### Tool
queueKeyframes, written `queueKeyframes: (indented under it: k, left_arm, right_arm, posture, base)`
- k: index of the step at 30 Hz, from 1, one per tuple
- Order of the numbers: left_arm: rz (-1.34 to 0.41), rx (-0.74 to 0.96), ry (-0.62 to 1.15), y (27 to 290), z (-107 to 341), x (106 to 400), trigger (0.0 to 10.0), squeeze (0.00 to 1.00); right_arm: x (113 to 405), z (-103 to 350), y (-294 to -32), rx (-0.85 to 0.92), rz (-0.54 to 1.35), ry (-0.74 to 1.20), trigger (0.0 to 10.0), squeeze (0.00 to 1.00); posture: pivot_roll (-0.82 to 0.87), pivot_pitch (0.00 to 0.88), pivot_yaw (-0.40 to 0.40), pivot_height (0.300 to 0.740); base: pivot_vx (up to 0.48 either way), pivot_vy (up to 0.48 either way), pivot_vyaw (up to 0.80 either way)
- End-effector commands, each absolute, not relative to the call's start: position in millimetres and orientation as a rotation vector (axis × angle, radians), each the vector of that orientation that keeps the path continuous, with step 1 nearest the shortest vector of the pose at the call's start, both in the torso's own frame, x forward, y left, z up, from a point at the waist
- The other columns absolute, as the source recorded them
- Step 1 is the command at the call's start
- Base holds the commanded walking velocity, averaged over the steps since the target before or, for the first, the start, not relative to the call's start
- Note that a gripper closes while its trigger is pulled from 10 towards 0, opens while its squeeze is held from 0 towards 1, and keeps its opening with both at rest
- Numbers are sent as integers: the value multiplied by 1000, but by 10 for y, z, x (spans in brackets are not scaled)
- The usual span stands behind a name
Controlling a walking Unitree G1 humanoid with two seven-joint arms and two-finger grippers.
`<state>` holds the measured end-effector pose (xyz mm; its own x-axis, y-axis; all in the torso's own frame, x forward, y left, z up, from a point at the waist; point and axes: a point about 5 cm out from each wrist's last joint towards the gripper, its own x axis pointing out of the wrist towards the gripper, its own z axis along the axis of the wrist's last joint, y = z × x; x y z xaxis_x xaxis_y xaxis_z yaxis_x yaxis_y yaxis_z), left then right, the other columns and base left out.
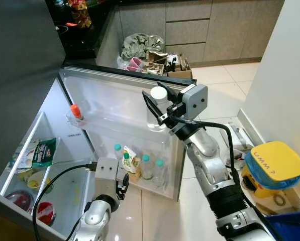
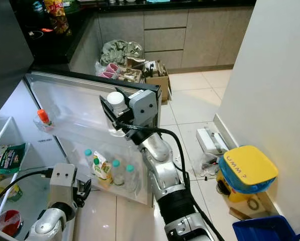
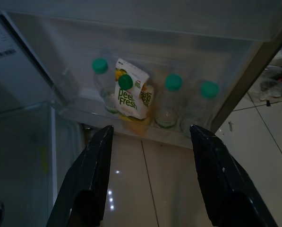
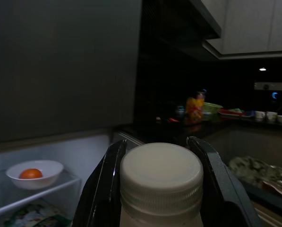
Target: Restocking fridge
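Left eye view: the right claw (image 1: 155,106) is clamped on a white-capped bottle (image 1: 158,111), held over the fridge door's (image 1: 109,108) upper rack. Lower it upright (cap up), clear of the rim. The left claw (image 3: 150,177) hangs spread, idle.

- The open fridge door (image 1: 114,108) carries a lower door rack (image 3: 145,125) holding three green-capped bottles (image 3: 169,101) and a Peel Fresh juice carton (image 3: 131,90), the carton standing between the bottles.
- Higher on that door, a small pocket holds an orange-capped bottle (image 1: 76,111).
- Beside the door, the fridge's glass shelf (image 1: 24,150) bears a green packet (image 1: 43,152); below it, a drawer (image 1: 36,201) contains red-lidded tubs (image 1: 45,211).
- A deeper fridge shelf (image 4: 41,189) carries a white bowl (image 4: 34,174) with an orange fruit (image 4: 30,173) inside.
- Beyond the door, the tiled floor (image 1: 215,95) bears a cardboard box (image 1: 177,68) and bags (image 1: 139,46).
- Right of the door, a yellow-lidded container (image 1: 273,168) sits on the floor.
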<state>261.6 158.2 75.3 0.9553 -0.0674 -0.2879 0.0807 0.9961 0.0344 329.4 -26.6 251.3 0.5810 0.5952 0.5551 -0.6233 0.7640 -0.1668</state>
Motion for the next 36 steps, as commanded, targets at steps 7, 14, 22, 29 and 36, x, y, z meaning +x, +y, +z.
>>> queueKeyframes:
  k: [7, 14, 22, 29, 36]
  left_arm:
    - [-38, 49, 311, 1605, 692, 2611, 10000, 0]
    - [-32, 46, 308, 1607, 686, 2606, 10000, 0]
    - [-23, 39, 304, 1611, 685, 2607, 10000, 0]
    - [-25, 38, 304, 1603, 682, 2607, 10000, 0]
    - [-23, 39, 311, 1606, 665, 2598, 10000, 0]
  right_arm:
    - [3117, 2442, -119, 114, 845, -589, 10000, 0]
    - [3015, 2386, -36, 159, 944, -537, 10000, 0]
    - [2911, 2293, -16, 153, 1011, -483, 10000, 0]
    - [2898, 2280, -27, 157, 1016, -466, 10000, 0]
    - [2881, 2269, -39, 165, 1030, -447, 10000, 0]
  posture:
    - [-36, 72, 85, 740]
    - [-35, 69, 83, 740]
    - [-39, 69, 84, 740]
    - [-39, 69, 84, 740]
    - [-39, 75, 87, 740]
  base:
    - [480, 0, 0]
    - [480, 0, 0]
    - [122, 0, 0]
    - [0, 0, 0]
    - [0, 0, 0]
